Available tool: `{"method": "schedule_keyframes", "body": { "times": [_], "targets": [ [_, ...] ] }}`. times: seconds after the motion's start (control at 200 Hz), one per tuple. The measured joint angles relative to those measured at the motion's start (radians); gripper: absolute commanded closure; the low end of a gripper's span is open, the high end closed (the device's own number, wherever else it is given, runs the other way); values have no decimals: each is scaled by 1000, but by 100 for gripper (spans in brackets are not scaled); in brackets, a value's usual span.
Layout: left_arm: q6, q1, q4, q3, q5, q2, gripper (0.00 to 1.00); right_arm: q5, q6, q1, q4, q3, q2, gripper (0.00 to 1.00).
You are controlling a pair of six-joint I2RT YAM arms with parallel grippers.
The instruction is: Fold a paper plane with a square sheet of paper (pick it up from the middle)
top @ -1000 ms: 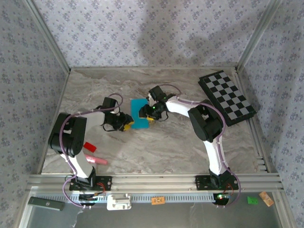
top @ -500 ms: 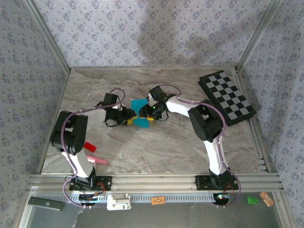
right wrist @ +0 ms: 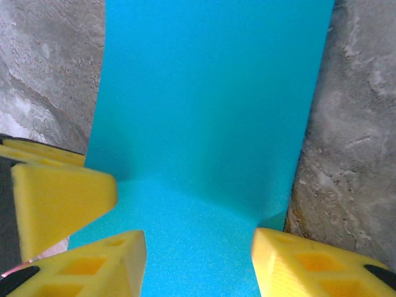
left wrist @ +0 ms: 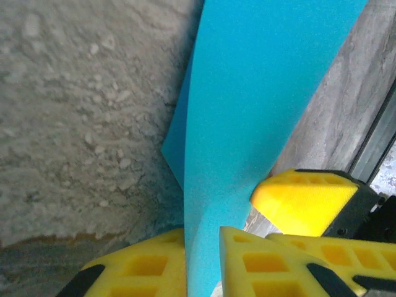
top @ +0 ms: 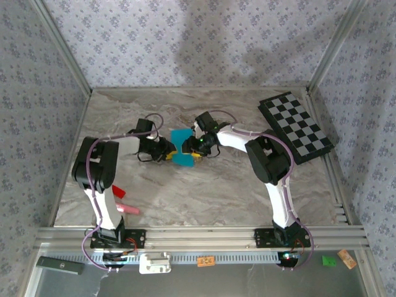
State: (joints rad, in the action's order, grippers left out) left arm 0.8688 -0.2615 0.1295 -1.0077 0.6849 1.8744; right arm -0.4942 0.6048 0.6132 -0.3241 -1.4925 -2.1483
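The square sheet of paper [top: 180,137] is bright cyan-blue and lies mid-table, partly covered by the grippers at its middle. My left gripper [top: 167,154] is at its left edge. In the left wrist view its yellow fingers [left wrist: 139,266] press on both sides of a raised ridge of the sheet [left wrist: 260,93], so the left gripper [left wrist: 203,238] is closing on it. My right gripper [top: 195,150] is at the sheet's right edge. In the right wrist view the gripper [right wrist: 198,241] stands half open, its fingers [right wrist: 322,263] set apart on the bent sheet [right wrist: 210,93].
A black-and-white checkered board [top: 296,127] lies at the back right. A small red object [top: 117,191] and a pink one [top: 127,209] sit near the left arm's base. Patterned walls close in the marble table [top: 204,192] on three sides.
The left gripper slid toward the back along the sheet's left edge and narrowed its jaws on it. The grippers now partly cover the sheet's middle from both sides. The right gripper stayed put.
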Motion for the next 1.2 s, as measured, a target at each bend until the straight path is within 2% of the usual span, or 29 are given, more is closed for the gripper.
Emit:
{"method": "schedule_keyframes", "body": {
  "times": [0.135,0.245,0.475,0.59,0.725,0.875,1.199],
  "targets": [
    [-8,6,9,-18,0,7,94,-6,0,-3,15,11,2,49],
    [-4,6,9,-22,0,7,96,-24,-17,-9,45,32,11,48],
    [24,-6,17,-22,-2,3,97,-47,-145,-51,161,158,104,28],
    [57,-30,23,-22,-7,-19,97,8,-233,-66,245,266,221,20],
    [106,-69,24,-22,-28,-49,96,106,-336,-47,369,422,378,19],
    [167,-111,23,-22,-53,-56,96,189,-463,0,496,557,484,19],
    [238,-161,0,-22,-76,-56,96,196,-702,107,622,698,507,21]
  ]
}}
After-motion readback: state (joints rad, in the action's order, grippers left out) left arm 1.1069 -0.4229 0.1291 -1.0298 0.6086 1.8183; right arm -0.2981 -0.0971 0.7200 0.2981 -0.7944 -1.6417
